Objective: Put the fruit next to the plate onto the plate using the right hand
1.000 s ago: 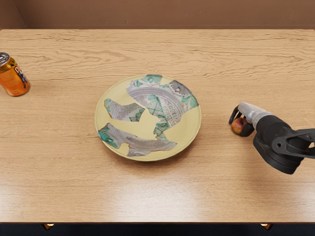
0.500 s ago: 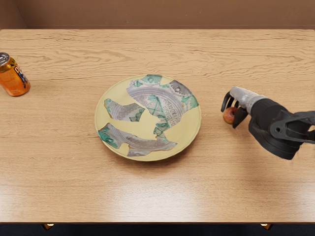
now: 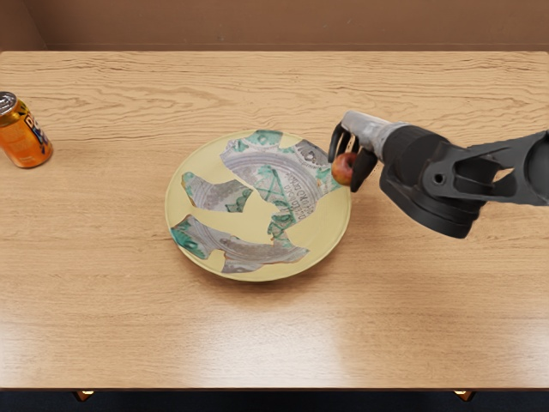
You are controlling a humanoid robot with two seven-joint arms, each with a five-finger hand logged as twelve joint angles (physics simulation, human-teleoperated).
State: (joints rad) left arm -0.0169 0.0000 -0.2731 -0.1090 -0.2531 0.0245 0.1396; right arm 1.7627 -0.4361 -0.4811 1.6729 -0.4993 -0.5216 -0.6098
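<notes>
**Right hand [image 3: 358,148] holding fruit [image 3: 342,168] at plate [image 3: 175,199] rim**

- Right hand: arm enters from the picture's right edge; the dark fingers are curled down around the fruit and grip it.
- Fruit: small, round, reddish. It is held in the fingers over the plate's right rim; contact with the plate cannot be told.
- Plate: round and yellow, with grey-green patches of pattern, lying flat at the table's centre.
- Soda can [image 3: 23,133]: orange, tilted, at the far left edge, well apart from the plate.
- Table [image 3: 257,343]: light wood grain.
</notes>
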